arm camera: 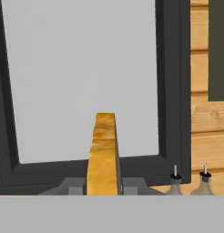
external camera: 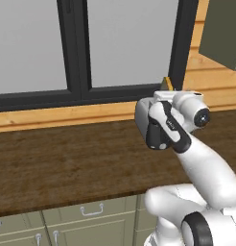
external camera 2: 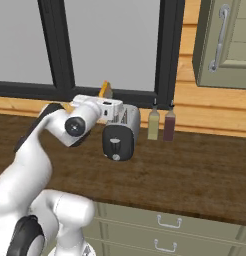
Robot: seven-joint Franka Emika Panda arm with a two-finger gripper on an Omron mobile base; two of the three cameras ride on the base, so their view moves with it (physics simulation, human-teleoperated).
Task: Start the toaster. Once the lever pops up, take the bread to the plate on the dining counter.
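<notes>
The silver toaster (external camera 2: pixel 126 121) stands on the dark wood worktop below the window, its black end panel (external camera 2: pixel 118 142) facing me. A small pale lever (external camera 2: pixel 114 142) shows on that panel above a round knob. A golden-brown slice of bread (arm camera: pixel 104 154) stands upright between my gripper's fingers, seen edge-on in the hand view; its top corner (external camera 2: pixel 106 90) pokes above my hand. My gripper (external camera 2: pixel 113 111) is right at the toaster's top, level with the bread's lower part. Its fingers show in the hand view, closed on either side of the bread. The plate and dining counter are out of view.
Two small bottles, one pale (external camera 2: pixel 153 124) and one dark (external camera 2: pixel 169 125), stand just right of the toaster against the wooden wall. A sage-green wall cabinet (external camera 2: pixel 225 40) hangs upper right. The worktop (external camera 2: pixel 195 170) runs left and right, with drawers below its front edge.
</notes>
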